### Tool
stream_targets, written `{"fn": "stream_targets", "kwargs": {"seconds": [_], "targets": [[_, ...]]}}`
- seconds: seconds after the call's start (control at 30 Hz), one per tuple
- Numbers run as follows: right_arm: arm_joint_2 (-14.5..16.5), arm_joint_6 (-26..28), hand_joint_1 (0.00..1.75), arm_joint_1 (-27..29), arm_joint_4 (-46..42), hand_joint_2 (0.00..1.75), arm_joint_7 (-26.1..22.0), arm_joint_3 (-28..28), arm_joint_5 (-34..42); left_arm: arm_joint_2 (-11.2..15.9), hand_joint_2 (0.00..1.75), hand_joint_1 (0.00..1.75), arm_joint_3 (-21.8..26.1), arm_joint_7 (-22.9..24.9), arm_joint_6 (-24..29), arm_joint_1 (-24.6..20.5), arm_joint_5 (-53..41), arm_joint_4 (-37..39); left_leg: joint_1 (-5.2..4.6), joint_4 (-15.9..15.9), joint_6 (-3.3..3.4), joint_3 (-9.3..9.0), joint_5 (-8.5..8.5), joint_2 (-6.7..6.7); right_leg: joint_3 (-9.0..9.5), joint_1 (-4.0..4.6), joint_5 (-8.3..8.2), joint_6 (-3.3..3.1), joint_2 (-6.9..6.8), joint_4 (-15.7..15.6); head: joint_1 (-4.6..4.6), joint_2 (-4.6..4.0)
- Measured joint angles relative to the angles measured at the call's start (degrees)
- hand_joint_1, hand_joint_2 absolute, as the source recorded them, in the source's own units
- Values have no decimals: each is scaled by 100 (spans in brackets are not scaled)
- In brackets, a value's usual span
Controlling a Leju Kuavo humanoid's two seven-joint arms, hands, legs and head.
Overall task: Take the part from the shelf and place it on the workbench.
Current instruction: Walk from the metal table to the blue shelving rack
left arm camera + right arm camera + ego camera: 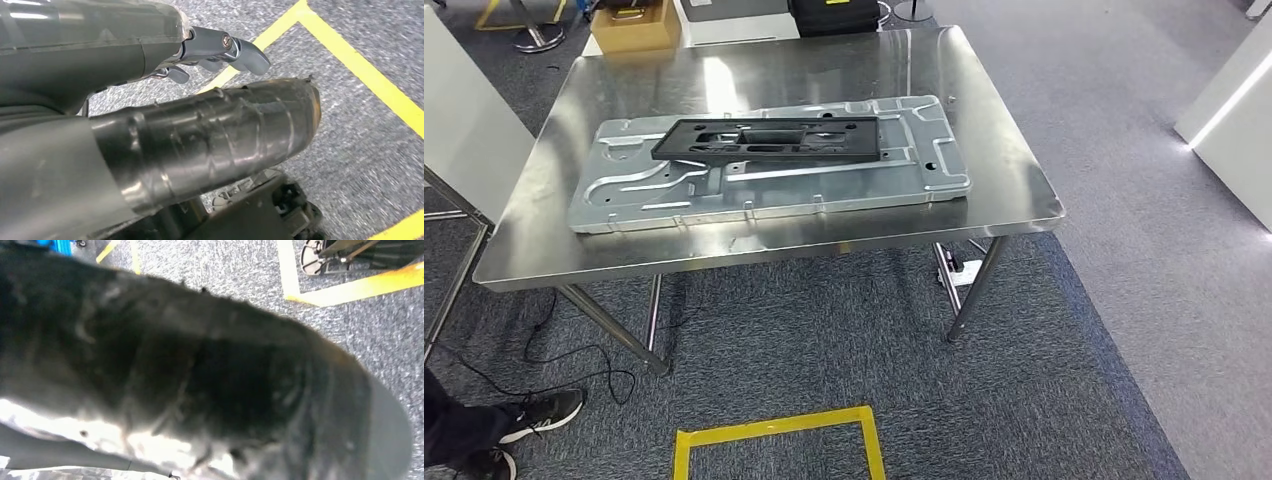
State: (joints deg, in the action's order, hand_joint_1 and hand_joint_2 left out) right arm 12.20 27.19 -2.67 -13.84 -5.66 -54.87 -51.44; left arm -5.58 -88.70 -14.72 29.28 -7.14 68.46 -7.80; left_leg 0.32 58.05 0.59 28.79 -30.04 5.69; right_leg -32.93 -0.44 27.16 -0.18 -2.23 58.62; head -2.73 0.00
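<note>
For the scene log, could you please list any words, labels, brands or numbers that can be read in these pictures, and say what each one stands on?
No readable text in any view.
The black part, the metal sheet beneath it and the workbench carry no lettering.
The cardboard box: no print can be made out.

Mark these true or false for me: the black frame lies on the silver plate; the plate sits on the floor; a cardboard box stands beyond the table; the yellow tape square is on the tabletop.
1. The flat black plastic frame lies on the stamped silver metal plate: true.
2. That plate sits on the floor: false, it rests on the stainless steel table.
3. A brown cardboard box stands beyond the table: true.
4. The yellow tape square is on the tabletop: false, it marks the carpet.
</note>
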Motion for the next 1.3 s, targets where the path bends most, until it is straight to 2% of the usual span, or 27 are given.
{"fn": "stream_targets", "kwargs": {"seconds": [0.03,0.1,0.17,0.2,0.23,0.3,0.33,0.37,0.47,0.53,0.57,0.6,0.67,0.7,0.73,0.77,0.8,0.83,0.9,0.97,1.03,1.1,1.17,1.2,1.23,1.27,1.3], "targets": [[2,0,0,0,3,0,0,-1,7,0,0,0,0,-10,1,-4,3,0,12,149,-27,54,-116,-122,-2,-14,-15,-37,56,-14,1,0],[4,-1,0,-10,5,0,1,-2,22,1,0,0,0,-24,3,-1,15,0,28,788,-58,328,-495,-417,-16,-20,-38,-88,170,-22,3,0],[4,-2,0,-12,5,0,3,-3,35,3,0,0,1,-24,3,21,26,0,29,1519,-57,675,-777,-514,-35,-4,-48,-107,311,-14,4,0],[4,-2,0,-8,5,0,7,-3,39,4,0,0,2,-24,3,32,29,0,29,1654,-47,752,-758,-524,-36,3,-49,-109,389,-7,4,0],[4,-2,0,-3,5,0,11,-4,42,4,0,0,2,-23,3,40,31,0,29,1565,-30,729,-625,-534,-33,8,-50,-109,469,1,4,0],[5,-2,0,2,8,0,18,-5,46,5,0,0,2,-23,3,43,33,0,28,943,18,472,-203,-606,-21,14,-50,-107,606,13,4,0],[6,-2,0,1,9,0,19,-5,46,5,0,0,2,-23,3,42,34,0,28,685,35,359,-56,-643,-16,16,-51,-106,646,16,4,0],[7,-2,0,1,9,0,19,-5,46,5,0,0,2,-23,3,42,34,0,28,535,46,293,23,-674,-14,16,-51,-105,667,17,4,0],[7,-3,0,1,9,0,20,-5,46,5,0,0,2,-23,3,42,34,0,28,483,50,271,47,-694,-14,16,-52,-104,674,17,4,0],[12,-5,0,0,11,0,33,-6,49,15,0,0,2,-19,3,42,37,3,17,239,66,196,85,-856,-53,8,-73,-43,771,27,2,0],[15,-7,0,8,14,0,53,-8,50,21,0,0,2,-15,3,37,38,5,21,96,111,151,128,-857,-117,6,-25,21,713,112,-7,0],[17,-8,0,13,16,0,74,-9,51,26,0,0,1,-11,3,36,40,7,21,-33,157,115,165,-831,-231,3,84,93,622,301,-16,0],[17,-9,0,24,19,0,110,-12,51,27,0,0,1,-8,3,48,42,7,30,-90,237,102,217,-564,-577,-6,470,198,330,999,-31,0],[17,-11,0,21,20,0,115,-12,51,28,0,0,1,-9,3,59,43,7,25,-88,239,108,214,-477,-748,-19,625,222,287,1357,-30,0],[17,-13,0,25,20,0,119,-12,51,30,0,0,1,-13,3,66,43,7,23,-86,237,112,210,-391,-850,-33,685,241,270,1578,-30,0],[17,-15,0,32,20,0,121,-13,51,31,0,0,1,-18,3,66,43,7,23,-85,232,113,205,-314,-845,-43,637,253,256,1595,-30,0],[17,-19,0,40,20,0,121,-13,51,31,0,0,0,-26,3,62,43,7,24,-85,223,107,197,-248,-713,-50,490,256,227,1374,-30,0],[17,-24,0,47,20,0,122,-14,52,30,0,0,0,-33,3,57,43,7,24,-84,210,93,186,-188,-485,-50,295,249,164,981,-30,0],[16,-39,0,42,19,0,122,-16,54,30,0,0,0,-42,2,52,43,7,4,-78,159,64,152,-90,-63,-16,46,184,-20,220,-29,0],[18,-61,0,35,19,0,122,-21,62,31,0,0,0,-47,1,43,43,7,-20,-76,93,39,118,-12,59,25,20,103,-78,-33,-27,0],[20,-77,0,45,20,0,121,-35,78,30,0,0,1,-51,1,23,43,7,-17,-71,31,3,90,40,54,19,2,36,26,-48,-26,0],[23,-82,0,47,19,0,120,-49,87,28,0,0,2,-56,1,9,43,7,7,155,-22,68,-91,-140,64,-14,-33,-43,122,-87,-18,0],[26,-83,0,35,18,0,119,-53,90,30,0,0,1,-57,1,16,44,7,29,813,-59,351,-482,-418,61,-25,-56,-93,225,-105,-9,0],[26,-84,0,30,18,0,118,-54,90,31,0,0,1,-57,1,27,44,7,34,1210,-71,534,-658,-485,55,-20,-59,-101,287,-103,-7,0],[26,-87,0,30,18,0,117,-55,92,31,0,0,2,-59,0,39,45,7,35,1499,-76,677,-739,-511,55,-15,-60,-104,356,-100,-8,0],[26,-90,0,32,18,0,117,-56,95,31,0,0,2,-61,-1,50,45,7,35,1615,-75,746,-712,-520,57,-11,-60,-105,427,-95,-8,0],[26,-94,0,33,18,0,117,-57,99,31,0,0,2,-66,-2,55,45,7,36,1492,-68,712,-557,-532,62,-10,-59,-103,506,-87,-8,0]]}}
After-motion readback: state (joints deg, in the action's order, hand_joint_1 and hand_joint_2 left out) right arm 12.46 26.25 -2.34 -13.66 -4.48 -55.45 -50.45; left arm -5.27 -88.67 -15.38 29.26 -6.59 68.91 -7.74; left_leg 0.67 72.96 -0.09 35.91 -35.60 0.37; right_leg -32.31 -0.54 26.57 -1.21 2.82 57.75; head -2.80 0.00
